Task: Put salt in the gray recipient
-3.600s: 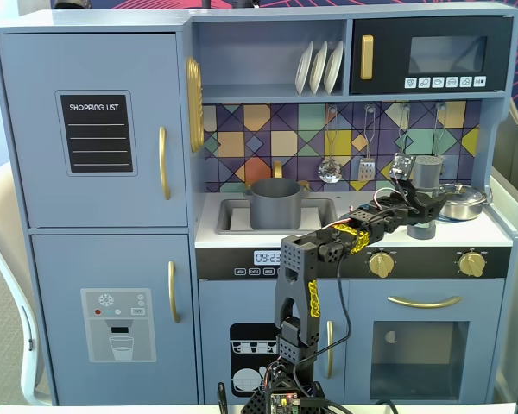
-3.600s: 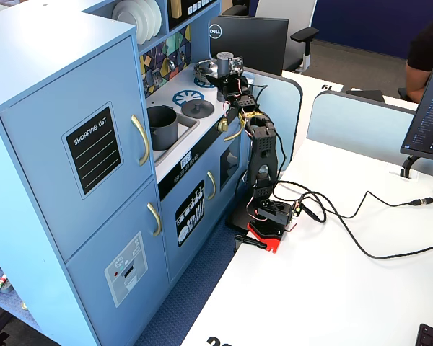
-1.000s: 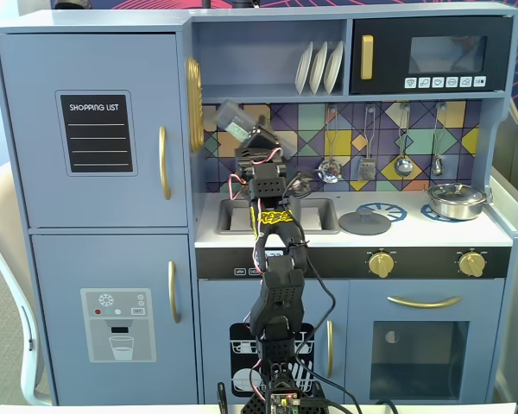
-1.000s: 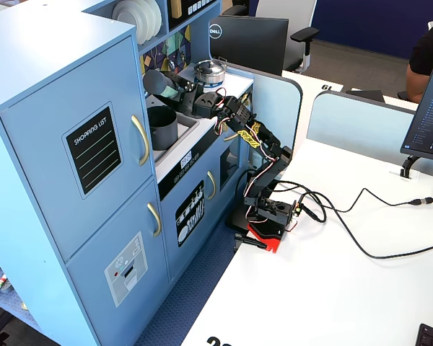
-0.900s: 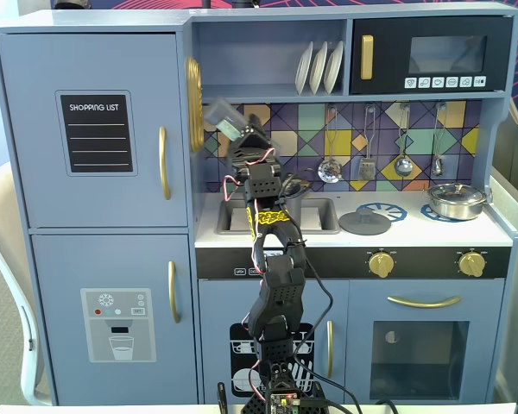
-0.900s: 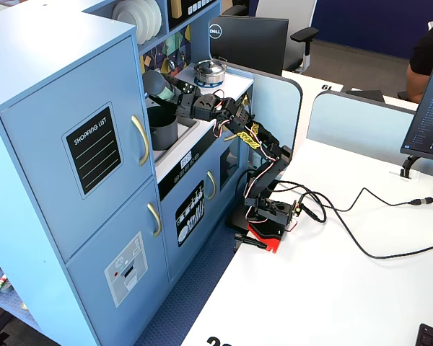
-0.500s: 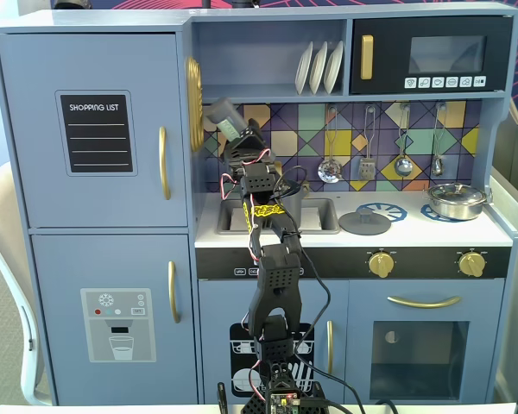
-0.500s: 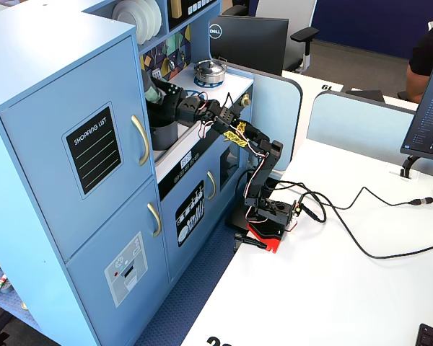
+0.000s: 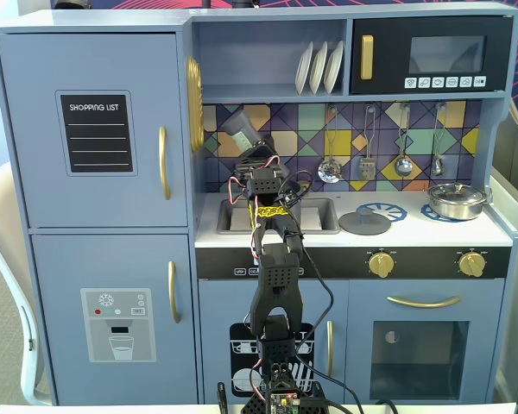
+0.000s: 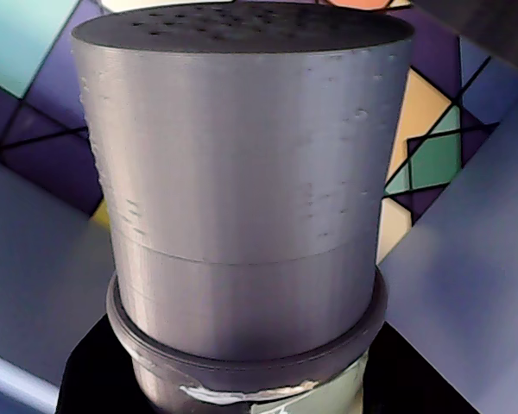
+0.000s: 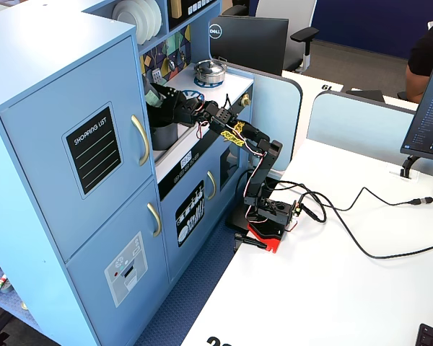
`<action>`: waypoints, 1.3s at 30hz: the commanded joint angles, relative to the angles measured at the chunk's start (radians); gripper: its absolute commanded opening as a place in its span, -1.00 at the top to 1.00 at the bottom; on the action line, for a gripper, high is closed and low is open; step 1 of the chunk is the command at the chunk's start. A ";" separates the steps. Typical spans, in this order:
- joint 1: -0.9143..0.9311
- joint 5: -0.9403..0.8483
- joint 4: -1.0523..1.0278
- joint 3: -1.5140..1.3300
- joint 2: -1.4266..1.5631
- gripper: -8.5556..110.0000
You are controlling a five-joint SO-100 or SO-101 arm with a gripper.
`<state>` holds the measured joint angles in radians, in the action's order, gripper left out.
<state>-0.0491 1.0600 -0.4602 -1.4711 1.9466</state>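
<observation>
- Salt shaker (image 9: 239,136) is in the gripper (image 9: 252,152), clamped at its lower body, held up in front of the tiled backsplash (image 9: 414,129) above the sink (image 9: 233,216).
- I see the shaker tilted in a fixed view, cap end leaning up and to the left toward the gold-handled fridge door (image 9: 95,129).
- Wrist view: shaker (image 10: 242,190) fills the picture, perforated top at the upper edge, a collar ring lower down, a sliver of pale label at the bottom. Jaws themselves are mostly out of that picture, only dark shapes at the bottom corners.
- Gray recipient (image 11: 164,133) sits in the sink; in the front fixed view the arm (image 9: 274,285) hides nearly all of it.
- In the side fixed view, the gripper (image 11: 161,101) and shaker (image 11: 154,94) are over the pot, right at the fridge-side wall. I can't tell whether the shaker touches the pot rim.
- Flat gray lid (image 9: 364,223) lies on the counter right of the sink; shiny steel pan (image 9: 454,200) sits on the far right burner.
</observation>
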 commanded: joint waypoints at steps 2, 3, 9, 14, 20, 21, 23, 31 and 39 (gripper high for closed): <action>-0.044 -0.006 0.060 0.087 0.011 0.86; -0.054 -0.006 0.064 0.114 0.003 0.86; -0.091 -0.003 0.069 0.244 -0.035 0.86; -0.060 0.002 0.066 0.206 -0.034 0.86; 0.017 0.000 0.051 0.057 -0.003 0.86; 0.025 0.000 0.048 0.040 0.000 0.86; 0.031 0.000 0.044 0.018 0.006 0.86; -0.043 -0.020 0.064 0.114 -0.017 0.86; -0.101 -0.015 0.023 0.331 -0.060 0.86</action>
<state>-0.1396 1.0569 -0.4310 -1.2962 1.8914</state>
